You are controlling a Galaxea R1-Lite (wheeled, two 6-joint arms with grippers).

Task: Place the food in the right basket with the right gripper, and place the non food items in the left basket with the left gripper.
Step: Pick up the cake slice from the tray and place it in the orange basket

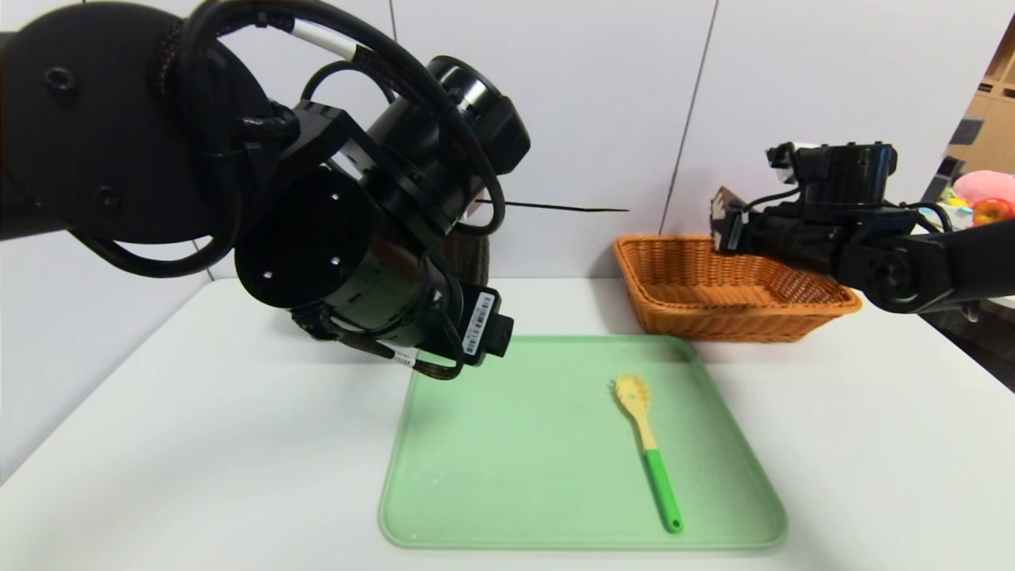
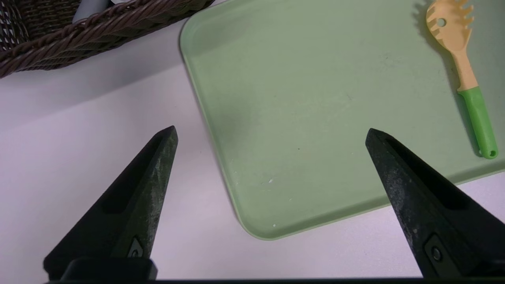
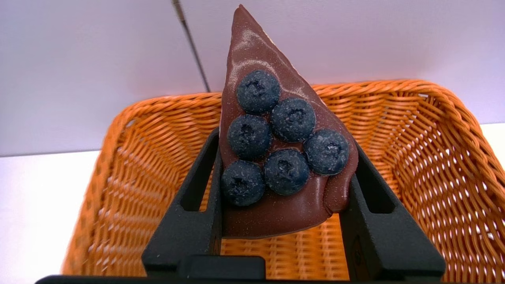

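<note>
Right gripper [image 3: 282,189]: over the orange basket [image 1: 733,305], jaws pinching the chocolate cake slice [image 3: 276,130] by both sides.
Cake slice: above the basket interior, blueberries on top.
Left gripper [image 2: 270,136]: jaws spread wide, above the tray's near-left corner.
Green tray [image 1: 523,444]: table centre.
Spaghetti spoon [image 1: 646,452]: on tray, 3 o'clock side, handle toward 5 o'clock.
Dark basket [image 2: 59,39]: 10 o'clock of tray.

The head camera is looking forward and down from above the table [image 1: 872,444], taking in the green tray [image 1: 515,444] and orange basket [image 1: 674,305]. The left wrist camera is facing down, close over the tray's [image 2: 315,118] corner, sharing tray and spoon [image 2: 469,83] with the head view. The right wrist camera is peering closely into the orange basket [image 3: 434,157], also shared
</note>
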